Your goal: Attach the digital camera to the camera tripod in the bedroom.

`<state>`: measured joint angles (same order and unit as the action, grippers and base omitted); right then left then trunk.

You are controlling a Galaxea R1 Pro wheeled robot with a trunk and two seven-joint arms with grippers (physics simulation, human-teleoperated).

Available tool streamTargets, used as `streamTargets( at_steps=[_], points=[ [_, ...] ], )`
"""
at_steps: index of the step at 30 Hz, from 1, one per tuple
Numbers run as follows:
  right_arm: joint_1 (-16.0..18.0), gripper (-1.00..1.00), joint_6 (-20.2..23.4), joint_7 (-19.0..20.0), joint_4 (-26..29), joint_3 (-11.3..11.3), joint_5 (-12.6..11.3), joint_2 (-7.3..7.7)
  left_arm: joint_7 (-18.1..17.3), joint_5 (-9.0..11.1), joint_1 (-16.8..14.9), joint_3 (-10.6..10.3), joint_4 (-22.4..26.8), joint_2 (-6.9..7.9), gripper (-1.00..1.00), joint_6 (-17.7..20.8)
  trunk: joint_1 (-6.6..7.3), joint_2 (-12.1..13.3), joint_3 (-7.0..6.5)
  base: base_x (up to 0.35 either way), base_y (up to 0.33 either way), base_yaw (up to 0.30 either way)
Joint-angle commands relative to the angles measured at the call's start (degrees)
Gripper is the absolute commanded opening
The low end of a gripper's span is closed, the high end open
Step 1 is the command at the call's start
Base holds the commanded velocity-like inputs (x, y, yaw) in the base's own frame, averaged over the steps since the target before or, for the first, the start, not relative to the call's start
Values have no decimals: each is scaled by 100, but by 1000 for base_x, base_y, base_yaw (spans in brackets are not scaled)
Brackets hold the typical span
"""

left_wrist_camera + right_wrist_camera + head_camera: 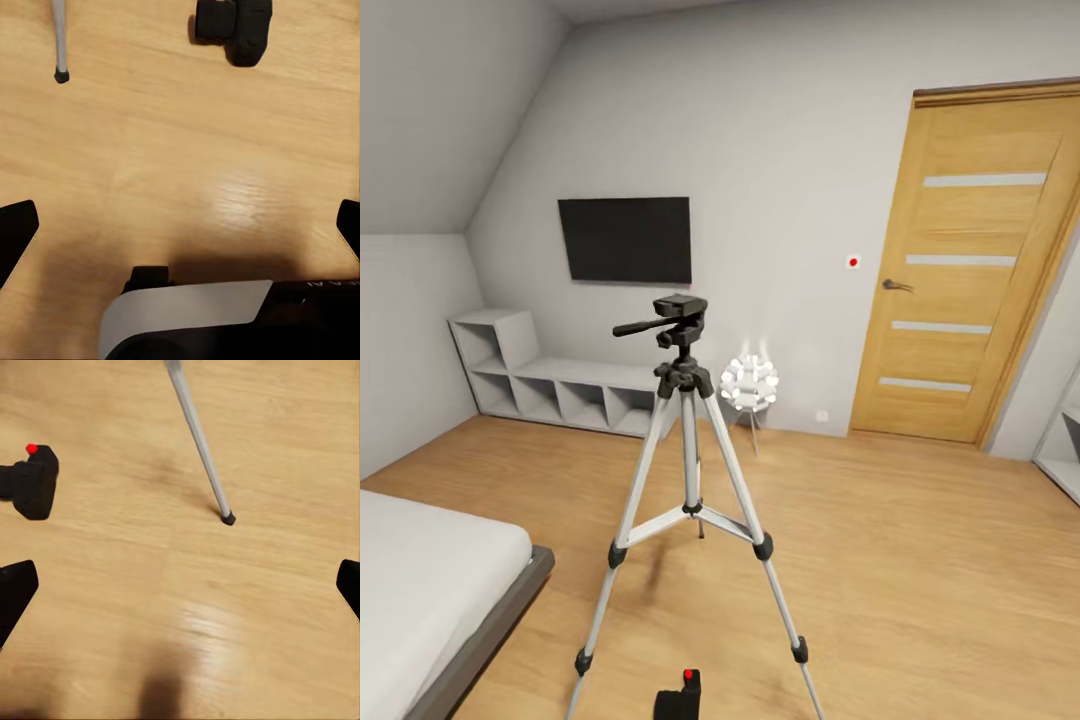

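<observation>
With both grippers spread wide and empty, lower 1 squarely over the digital camera [682,693] lying at 6 o'clock beneath the camera tripod [685,470].

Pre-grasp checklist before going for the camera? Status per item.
1. Digital camera located: ok, lying on the wood floor between the tripod's two near legs.
2. Camera tripod standing with legs spread: ok.
3. Tripod head free of any mounted device: ok, nothing sits on it.
4. Left gripper open and empty: ok, fingers wide apart over bare floor, camera beyond them.
5. Right gripper open and empty: ok, camera off to one side, a tripod foot ahead.
6. Camera mount side facing the right way: cannot tell.
</observation>
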<state>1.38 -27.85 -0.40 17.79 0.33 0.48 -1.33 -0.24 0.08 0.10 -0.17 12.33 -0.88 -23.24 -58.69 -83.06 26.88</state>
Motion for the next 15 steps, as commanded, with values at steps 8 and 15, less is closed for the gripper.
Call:
streamTargets(
  at_steps=[8, 15],
  points=[
    [3, 100, -18, -4, -4, 3, 4, 0, -2, 1, 0, -2, 6, -5, 100, -7, -4, -2, 5, 345, 0, 0],
    [3, 100, -18, -4, -4, 3, 4, -2, -2, 1, 0, -1, 6, -9, 100, -11, -4, -2, 5, 342, -61, 0]
  ],
)
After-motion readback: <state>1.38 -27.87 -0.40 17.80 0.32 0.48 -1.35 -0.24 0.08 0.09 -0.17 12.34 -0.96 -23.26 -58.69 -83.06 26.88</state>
